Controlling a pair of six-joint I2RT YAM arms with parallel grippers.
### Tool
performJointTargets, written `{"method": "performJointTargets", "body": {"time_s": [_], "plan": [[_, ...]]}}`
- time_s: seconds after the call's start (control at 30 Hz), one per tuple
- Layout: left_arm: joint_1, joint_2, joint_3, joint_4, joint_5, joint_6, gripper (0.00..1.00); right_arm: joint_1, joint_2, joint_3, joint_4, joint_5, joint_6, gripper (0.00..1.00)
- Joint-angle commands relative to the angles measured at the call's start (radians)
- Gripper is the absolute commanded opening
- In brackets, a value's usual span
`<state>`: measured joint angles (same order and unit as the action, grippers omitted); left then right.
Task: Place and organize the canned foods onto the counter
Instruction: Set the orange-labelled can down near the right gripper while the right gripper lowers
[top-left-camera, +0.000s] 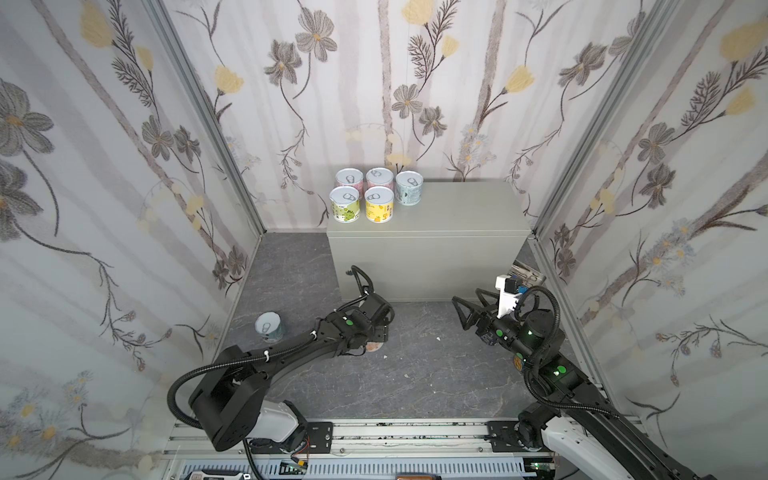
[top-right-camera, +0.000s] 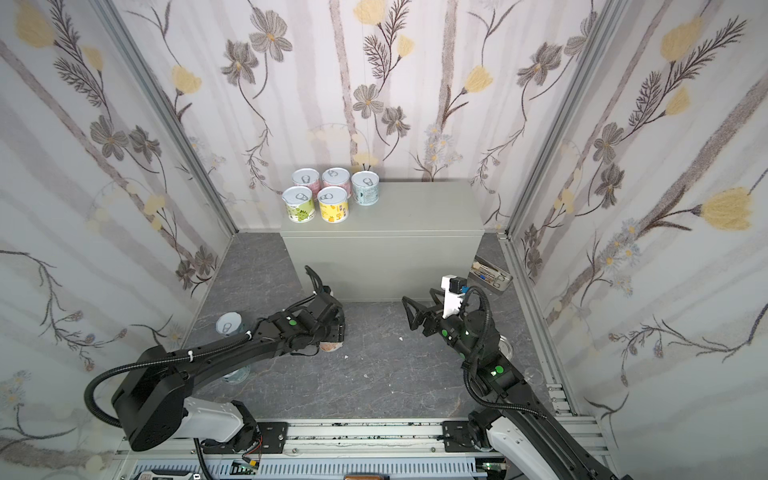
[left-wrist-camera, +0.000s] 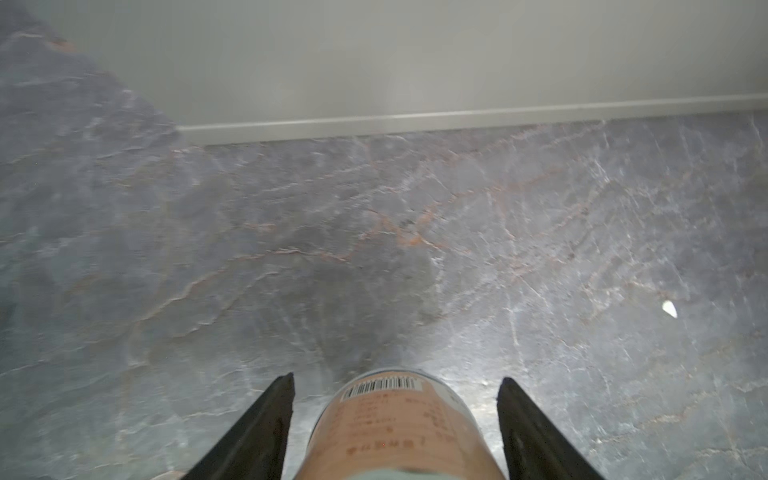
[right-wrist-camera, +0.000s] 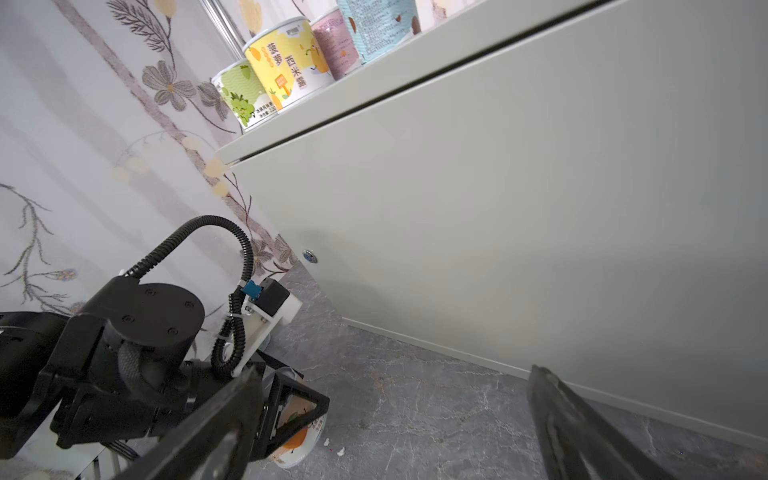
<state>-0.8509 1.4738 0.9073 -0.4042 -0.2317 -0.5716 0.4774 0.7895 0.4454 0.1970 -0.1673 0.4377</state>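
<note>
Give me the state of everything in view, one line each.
Left gripper: shut on the short orange-labelled can, low near the dark marbled floor.
Right gripper: open, empty.
Pale grey-green metal box: front closed.
Five short pastel-labelled cans with silver pull-tab lids: upright, sealed, grouped on the box.
Short pale-blue can: upright, sealed, on the floor.
Shiny metal tray: on the floor, holding utensils.

Matt painted metal counter (top-left-camera: 457, 208); orange can (left-wrist-camera: 399, 428), smooth paper label (shiny metal lids on other cans (top-left-camera: 378, 205)); floor (top-left-camera: 415, 374) glossy, marbled.
</note>
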Motion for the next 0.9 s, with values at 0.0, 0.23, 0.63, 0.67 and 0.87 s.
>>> {"method": "performJointTargets", "body": {"time_s": [0.0,0.23,0.63,0.67,0.87], "plan": [[-0.072,0.114,0.088,0.079,-0.04,-0.05,0.63,-0.064,-0.046,-0.053,-0.049,-0.083,0.057,1.0],[-0.156,0.35,0.26,0.11,-0.055,-0.045,0.64,-0.246,-0.183,-0.102,-0.166,-0.153,0.08,1.0],[-0.204,0.475,0.327,0.149,-0.087,-0.067,0.74,-0.378,-0.212,-0.117,-0.217,-0.26,0.081,1.0],[-0.206,0.477,0.329,0.152,-0.084,-0.065,0.75,-0.377,-0.212,-0.116,-0.217,-0.261,0.075,1.0],[-0.209,0.469,0.34,0.162,-0.078,-0.059,0.86,-0.377,-0.19,-0.113,-0.199,-0.311,0.051,1.0]]}}
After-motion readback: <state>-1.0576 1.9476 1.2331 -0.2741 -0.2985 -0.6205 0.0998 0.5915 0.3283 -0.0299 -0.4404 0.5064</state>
